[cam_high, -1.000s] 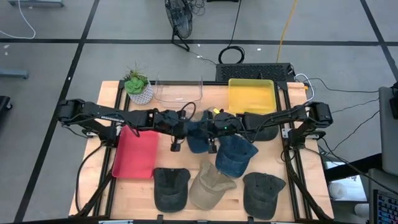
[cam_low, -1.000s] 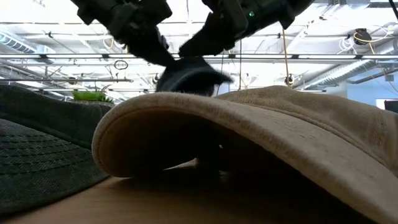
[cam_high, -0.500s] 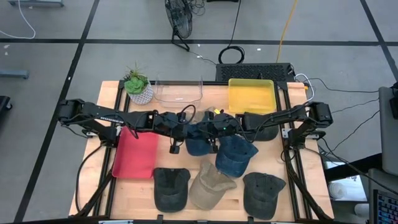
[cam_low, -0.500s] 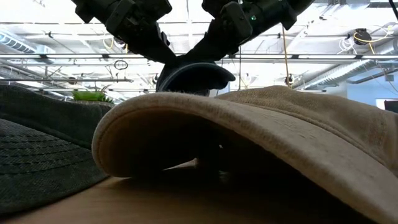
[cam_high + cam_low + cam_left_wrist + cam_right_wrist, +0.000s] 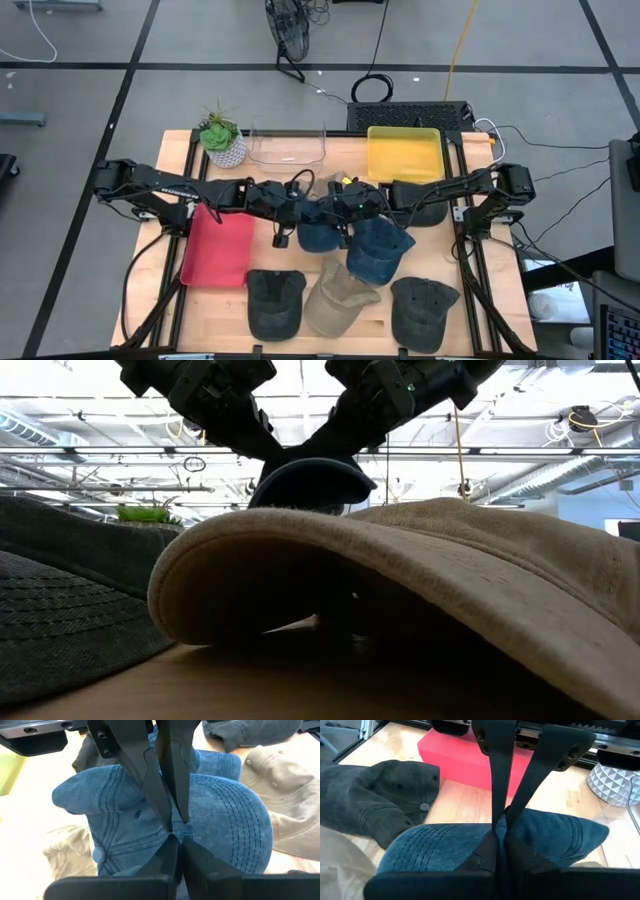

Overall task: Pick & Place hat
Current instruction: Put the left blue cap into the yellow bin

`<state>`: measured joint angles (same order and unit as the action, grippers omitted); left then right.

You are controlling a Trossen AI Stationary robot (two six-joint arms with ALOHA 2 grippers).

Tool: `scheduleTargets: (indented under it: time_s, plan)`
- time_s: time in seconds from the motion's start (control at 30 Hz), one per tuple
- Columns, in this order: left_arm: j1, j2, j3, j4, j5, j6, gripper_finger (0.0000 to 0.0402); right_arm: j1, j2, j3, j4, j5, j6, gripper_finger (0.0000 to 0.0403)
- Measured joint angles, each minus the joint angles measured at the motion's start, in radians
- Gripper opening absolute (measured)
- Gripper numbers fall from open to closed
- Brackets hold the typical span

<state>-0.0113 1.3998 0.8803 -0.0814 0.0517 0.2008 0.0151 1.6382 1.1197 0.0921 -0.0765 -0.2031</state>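
Both hands pinch one blue hat (image 5: 318, 232) above mid-tabletop: left hand (image 5: 305, 212) and right hand (image 5: 338, 212) grip opposite sides, likely to share its floppy crown for transfer.

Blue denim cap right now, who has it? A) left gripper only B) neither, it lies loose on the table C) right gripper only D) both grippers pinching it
D: the left gripper and the right gripper are each shut on the blue denim cap, held up off the table.

Robotics lab or workshop, grey taped floor (image 5: 80, 110), trailing cables (image 5: 560, 140), floor fan (image 5: 288, 30), high truss ceiling (image 5: 560, 460)
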Motion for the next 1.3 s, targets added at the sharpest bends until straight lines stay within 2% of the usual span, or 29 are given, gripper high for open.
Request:
scheduleTargets:
  time_s: [0.1, 0.2, 0.43, 0.57, 0.7, 0.83, 1.07, 1.3]
  plan:
    - [0.0, 0.0, 0.0, 0.001, -0.011, -0.001, 0.0025, 0.0, 0.0, 0.0, 0.0, 0.002, 0.015, 0.0002]
    - [0.0, 0.0, 0.0, 0.009, -0.031, -0.002, 0.0049, -0.001, 0.0, -0.001, -0.003, 0.004, 0.019, 0.0001]
    - [0.0, -0.002, 0.0, 0.053, -0.115, -0.084, 0.0144, -0.008, 0.0, -0.001, -0.008, 0.054, 0.042, 0.0001]
    - [0.0, -0.056, 0.0, -0.003, -0.128, -0.08, 0.0194, -0.03, 0.0, -0.001, -0.046, 0.083, 0.065, 0.0]
    - [0.0, -0.141, 0.0, -0.1, -0.159, -0.108, 0.0227, -0.063, -0.019, -0.024, -0.074, 0.133, 0.09, 0.0]
    - [0.0, -0.24, -0.003, -0.155, -0.166, -0.144, 0.0238, -0.113, -0.086, -0.088, -0.031, 0.164, 0.144, 0.0]
    - [-0.003, -0.331, -0.024, -0.17, -0.167, -0.184, 0.0239, -0.208, -0.277, -0.279, 0.109, 0.417, 0.197, 0.0]
    - [-0.004, -0.32, -0.028, -0.155, -0.167, -0.175, 0.0239, -0.336, -0.49, -0.57, 0.443, 0.445, 0.244, 0.0]
